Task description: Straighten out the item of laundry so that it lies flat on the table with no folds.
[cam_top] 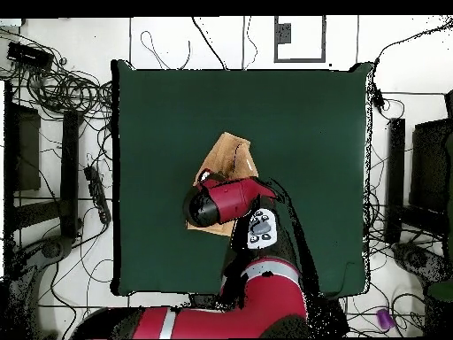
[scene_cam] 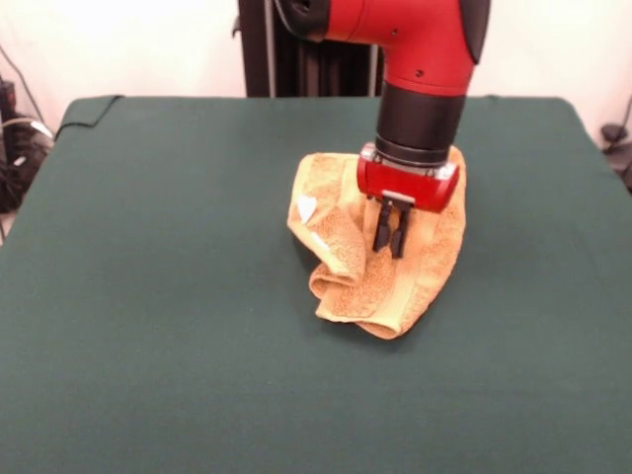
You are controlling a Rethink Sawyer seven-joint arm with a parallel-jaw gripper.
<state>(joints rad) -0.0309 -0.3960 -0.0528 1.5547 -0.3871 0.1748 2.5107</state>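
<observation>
The item of laundry, an orange-tan terry towel, lies crumpled and folded over itself a little beyond the middle of the green table. A small white label shows at its left edge. My gripper comes down at a slight tilt onto the towel's middle. Its two black fingers stand close together, shut, with their tips in the cloth. In the overhead view the towel pokes out from beneath the red wrist, which hides the fingers.
Green table cloth stretches wide on every side of the towel. Cables and stands crowd the floor around the table. The black pedestal column stands behind the far edge.
</observation>
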